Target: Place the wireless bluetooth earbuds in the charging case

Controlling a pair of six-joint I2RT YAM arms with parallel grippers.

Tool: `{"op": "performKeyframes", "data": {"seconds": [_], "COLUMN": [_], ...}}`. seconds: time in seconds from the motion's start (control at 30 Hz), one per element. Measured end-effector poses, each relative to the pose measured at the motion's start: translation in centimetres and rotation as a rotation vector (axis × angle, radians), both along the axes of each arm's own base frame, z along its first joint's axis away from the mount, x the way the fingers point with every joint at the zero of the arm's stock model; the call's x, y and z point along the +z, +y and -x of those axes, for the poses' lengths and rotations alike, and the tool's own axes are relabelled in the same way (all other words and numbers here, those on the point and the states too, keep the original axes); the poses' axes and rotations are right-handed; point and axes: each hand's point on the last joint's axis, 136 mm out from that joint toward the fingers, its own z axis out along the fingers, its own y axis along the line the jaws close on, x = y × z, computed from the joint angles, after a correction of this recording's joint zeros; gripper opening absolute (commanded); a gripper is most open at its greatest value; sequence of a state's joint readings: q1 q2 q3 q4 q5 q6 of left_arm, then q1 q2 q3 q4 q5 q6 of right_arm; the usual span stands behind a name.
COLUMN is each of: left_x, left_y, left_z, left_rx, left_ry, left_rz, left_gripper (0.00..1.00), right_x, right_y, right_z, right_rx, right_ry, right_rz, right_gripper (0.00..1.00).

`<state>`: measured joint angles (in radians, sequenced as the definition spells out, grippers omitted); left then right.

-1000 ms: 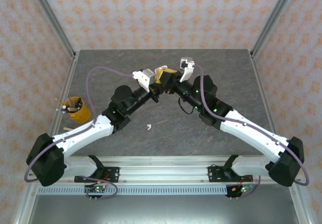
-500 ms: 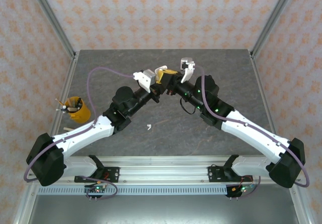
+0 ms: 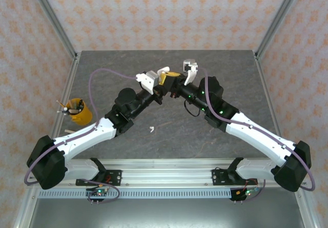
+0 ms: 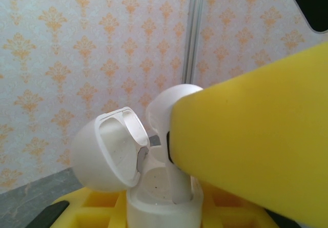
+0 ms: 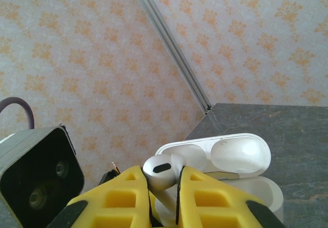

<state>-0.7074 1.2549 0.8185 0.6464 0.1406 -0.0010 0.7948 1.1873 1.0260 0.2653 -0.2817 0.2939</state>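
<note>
The white charging case [image 4: 164,205] stands with its lid [image 4: 105,151] swung open, and my left gripper [image 4: 161,215] is shut on its body. My right gripper [image 5: 163,179] is shut on a white earbud [image 5: 161,170]. That earbud [image 4: 166,107] hangs over the case, its stem reaching down into the case's opening. From the right wrist the open case [image 5: 225,156] lies just behind the earbud. From above, both grippers meet over the far middle of the table, left gripper [image 3: 165,78] against right gripper [image 3: 177,80]. Another white earbud [image 3: 151,129] lies loose on the table.
A yellow cup [image 3: 78,111] holding small items stands at the left of the grey table [image 3: 230,69]. Patterned walls and metal posts close in the back and sides. The left wrist camera housing [image 5: 36,179] sits close beside my right fingers.
Hardly anything: the two grippers stay pressed together over the far middle of the table, shifting only slightly.
</note>
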Motion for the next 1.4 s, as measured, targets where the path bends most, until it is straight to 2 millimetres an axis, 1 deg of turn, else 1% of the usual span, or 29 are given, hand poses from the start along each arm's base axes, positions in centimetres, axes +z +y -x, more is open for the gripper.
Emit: {"op": "performKeyframes", "data": {"seconds": [0.13, 0.3, 0.37, 0.53, 0.73, 0.9, 1.17, 1.27, 1.4], "left_x": [-0.4, -0.3, -0.4, -0.4, -0.4, -0.3, -0.2, -0.5, -1.5], "left_y": [-0.1, -0.2, -0.1, 0.0, 0.1, 0.2, 0.8, 1.2, 1.5], "left_z": [0.0, 0.1, 0.1, 0.0, -0.1, -0.2, -0.6, -0.8, -0.9], "left_rx": [-0.003, -0.003, -0.002, 0.007, 0.015, 0.018, 0.049, 0.063, 0.076], "left_ry": [0.01, 0.009, 0.01, 0.01, 0.011, 0.013, 0.02, 0.028, 0.052], "left_rz": [-0.012, -0.011, -0.011, -0.01, -0.009, -0.006, 0.019, 0.028, 0.036], "left_gripper": [0.0, 0.0, 0.0, 0.0, 0.0, 0.0, 0.0, 0.0, 0.0], "right_x": [-0.3, -0.4, -0.5, -0.4, -0.5, -0.6, -0.3, -0.6, -1.5], "right_y": [-0.3, -0.7, -0.7, -0.7, -0.7, -0.8, -0.1, 0.2, 0.6], "right_z": [0.4, 0.8, 0.8, 0.9, 0.9, 0.7, -0.2, -0.7, -1.1], "right_rx": [0.004, 0.004, 0.003, 0.0, -0.011, -0.022, -0.035, -0.039, -0.046], "right_ry": [0.001, 0.008, 0.01, 0.013, 0.021, 0.039, 0.069, 0.085, 0.116], "right_rz": [0.004, 0.008, 0.009, 0.006, 0.01, 0.013, 0.023, 0.026, 0.032], "right_gripper": [0.24, 0.26, 0.28, 0.37, 0.39, 0.47, 0.47, 0.47, 0.47]}}
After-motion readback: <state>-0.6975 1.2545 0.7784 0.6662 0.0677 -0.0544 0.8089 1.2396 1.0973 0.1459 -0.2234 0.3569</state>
